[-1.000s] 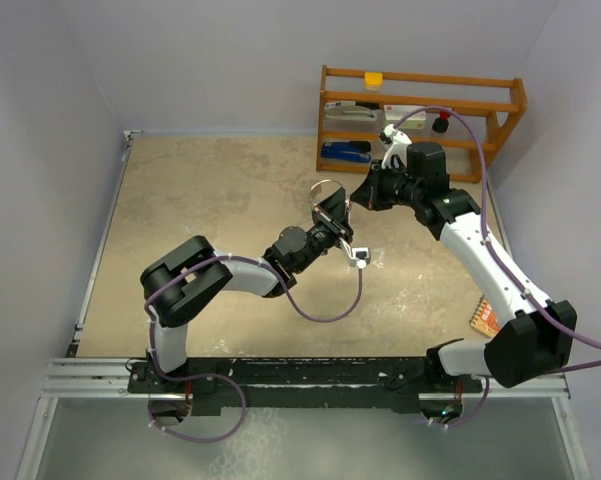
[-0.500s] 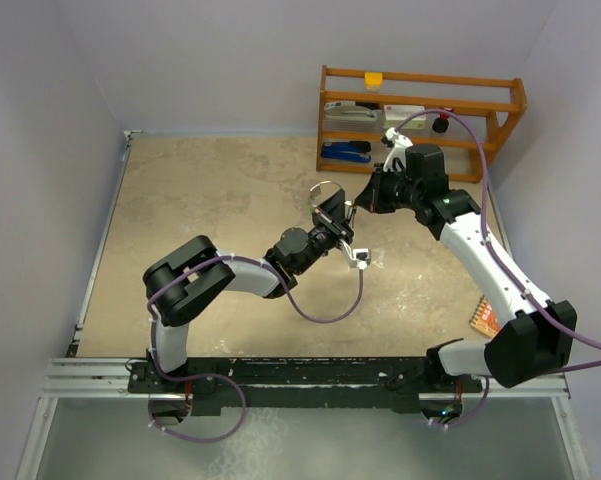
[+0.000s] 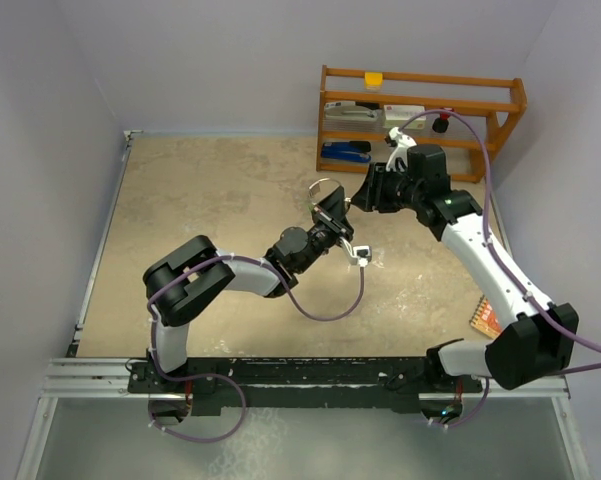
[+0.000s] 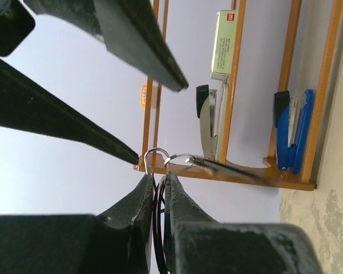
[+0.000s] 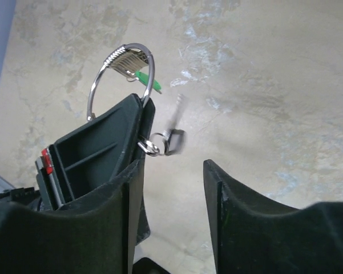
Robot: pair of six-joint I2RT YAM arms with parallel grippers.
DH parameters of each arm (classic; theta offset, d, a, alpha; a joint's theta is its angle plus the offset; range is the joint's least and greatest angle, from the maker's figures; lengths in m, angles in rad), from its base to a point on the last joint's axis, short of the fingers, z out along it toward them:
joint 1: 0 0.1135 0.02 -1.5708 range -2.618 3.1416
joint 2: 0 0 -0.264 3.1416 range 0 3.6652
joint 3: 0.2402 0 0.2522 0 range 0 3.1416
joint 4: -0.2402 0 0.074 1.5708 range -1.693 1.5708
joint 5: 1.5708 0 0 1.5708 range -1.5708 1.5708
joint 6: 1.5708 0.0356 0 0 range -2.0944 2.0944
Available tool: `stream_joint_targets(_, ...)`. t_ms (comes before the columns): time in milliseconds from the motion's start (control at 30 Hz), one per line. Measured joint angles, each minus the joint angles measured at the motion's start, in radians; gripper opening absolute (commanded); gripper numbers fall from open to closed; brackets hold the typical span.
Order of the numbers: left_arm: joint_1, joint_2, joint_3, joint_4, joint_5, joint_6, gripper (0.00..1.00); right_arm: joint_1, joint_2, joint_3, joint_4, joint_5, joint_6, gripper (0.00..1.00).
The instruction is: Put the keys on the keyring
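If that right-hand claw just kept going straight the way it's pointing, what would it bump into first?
Probably the small black-headed key dangling by the left gripper, which pinches the big ring. The right gripper is open; depth is hard to judge.

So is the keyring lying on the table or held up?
Held up: the left gripper pinches the keyring upright, clear of the table.

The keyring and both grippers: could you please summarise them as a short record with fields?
keyring: silver ring held up off the table, silver keys and a green-headed key at its top
left gripper: shut on the keyring
right gripper: open, empty, facing the ring
black-headed key: blurred, dangling from a small ring by the left gripper
shelf: wooden, behind, holding staplers
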Motion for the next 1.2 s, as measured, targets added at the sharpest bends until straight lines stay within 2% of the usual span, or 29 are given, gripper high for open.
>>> stream_joint_targets(133,0.0,0.0,0.01,0.007,-0.005,0.0,0.0,0.0,-0.025,0.0,-0.002,0.02,-0.007,0.53)
stream_joint_targets(400,0.0,-0.001,0.011,0.011,0.001,-0.053,0.0,0.0,-0.127,-0.067,0.086,0.017,-0.099,0.39)
stream_joint_targets(633,0.0,-0.056,0.011,-0.006,0.022,-0.221,0.0,-0.001,-0.144,-0.095,0.155,-0.014,-0.169,0.4)
stream_joint_targets(1000,0.0,-0.164,0.011,-0.008,0.064,-0.465,0.0,-0.002,-0.105,-0.095,0.214,-0.07,-0.186,0.42)
stream_joint_targets(1200,0.013,-0.177,0.011,-0.023,0.087,-0.682,0.0,-0.006,-0.105,-0.092,0.212,-0.058,-0.183,0.44)
